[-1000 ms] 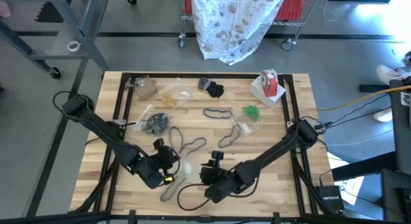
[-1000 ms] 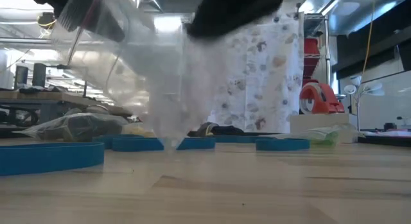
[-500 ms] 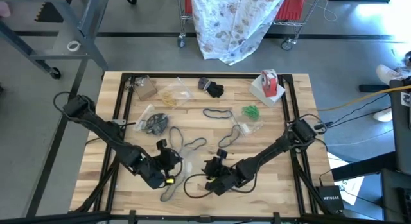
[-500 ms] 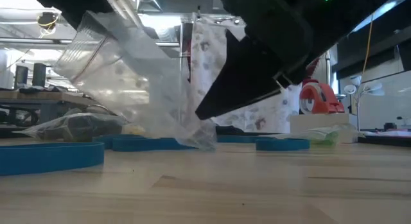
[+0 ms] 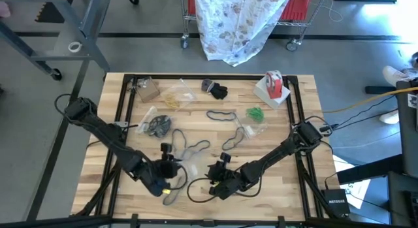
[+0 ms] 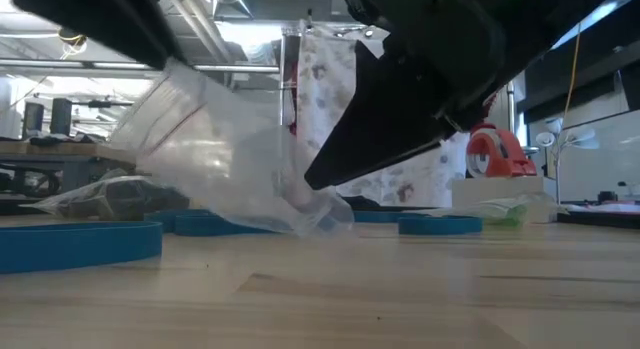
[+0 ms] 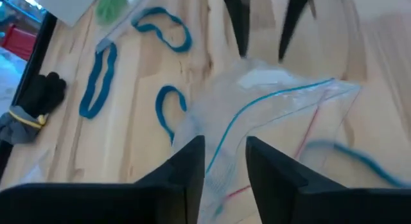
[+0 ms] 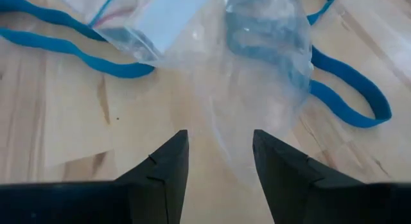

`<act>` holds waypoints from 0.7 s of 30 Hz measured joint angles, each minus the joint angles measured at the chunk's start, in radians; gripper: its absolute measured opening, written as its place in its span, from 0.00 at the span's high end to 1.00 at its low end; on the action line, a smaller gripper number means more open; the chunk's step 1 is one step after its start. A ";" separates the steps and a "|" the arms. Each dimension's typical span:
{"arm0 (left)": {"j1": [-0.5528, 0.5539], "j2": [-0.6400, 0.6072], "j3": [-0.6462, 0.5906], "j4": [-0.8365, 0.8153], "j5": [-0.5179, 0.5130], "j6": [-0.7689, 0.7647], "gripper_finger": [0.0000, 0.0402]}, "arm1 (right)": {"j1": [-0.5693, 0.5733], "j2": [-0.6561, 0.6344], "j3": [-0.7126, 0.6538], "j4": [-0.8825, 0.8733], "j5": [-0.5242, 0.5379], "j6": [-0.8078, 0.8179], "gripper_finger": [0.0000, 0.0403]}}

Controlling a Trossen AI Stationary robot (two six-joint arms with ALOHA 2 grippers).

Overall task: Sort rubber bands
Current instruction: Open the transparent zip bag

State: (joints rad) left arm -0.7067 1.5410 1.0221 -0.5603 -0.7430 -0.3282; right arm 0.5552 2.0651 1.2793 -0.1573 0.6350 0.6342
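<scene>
A clear zip bag (image 7: 282,102) slants from my left gripper (image 7: 226,176) down to the table, where its bottom end (image 6: 318,214) rests. The left fingers stand apart with the bag's zip end between them. A blue rubber band shows through the bag (image 8: 270,38). My right gripper (image 8: 221,163) is open just above the wood, its fingers on either side of the bag's bottom end. More blue rubber bands (image 7: 96,83) (image 8: 350,89) lie flat on the table around the bag. In the high view the two grippers (image 5: 173,179) (image 5: 210,181) face each other near the table's front. My left gripper has the bag's zip end (image 7: 221,153) in the gap between its two fingers, which come from the table's left and slant down. That end is still raised and the bag's bottom lies on the table. I cannot tell whether the fingers touch it.
Filled clear bags lie toward the back: black bands (image 5: 157,125), tan bands (image 5: 173,97), green bands (image 5: 255,114). A red-and-white tape roll (image 5: 274,84) on a white box stands at the back right, with a dark glove (image 5: 215,90) at the back middle. Cables cross the near edge.
My right gripper has come down to the table at the bag's bottom end and then kept still. The bag has tipped flatter: its bottom end has slid toward the right gripper, and its raised end has sagged.
</scene>
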 joint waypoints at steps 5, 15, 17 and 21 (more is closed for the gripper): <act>-0.015 0.006 0.000 -0.079 0.004 -0.033 0.73 | 0.000 0.000 0.000 0.001 0.002 0.016 0.59; -0.026 0.105 0.000 -0.084 0.063 -0.048 0.73 | 0.000 0.000 0.000 0.005 0.027 0.016 0.59; -0.026 0.130 0.000 -0.084 0.063 -0.048 0.73 | 0.000 0.000 0.000 0.005 0.027 0.016 0.59; -0.026 0.175 0.000 -0.082 0.064 -0.046 0.73 | 0.000 0.000 0.000 0.004 0.027 0.016 0.59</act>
State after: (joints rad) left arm -0.7330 1.7157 1.0222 -0.6424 -0.6792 -0.3745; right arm 0.5556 2.0651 1.2793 -0.1535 0.6624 0.6498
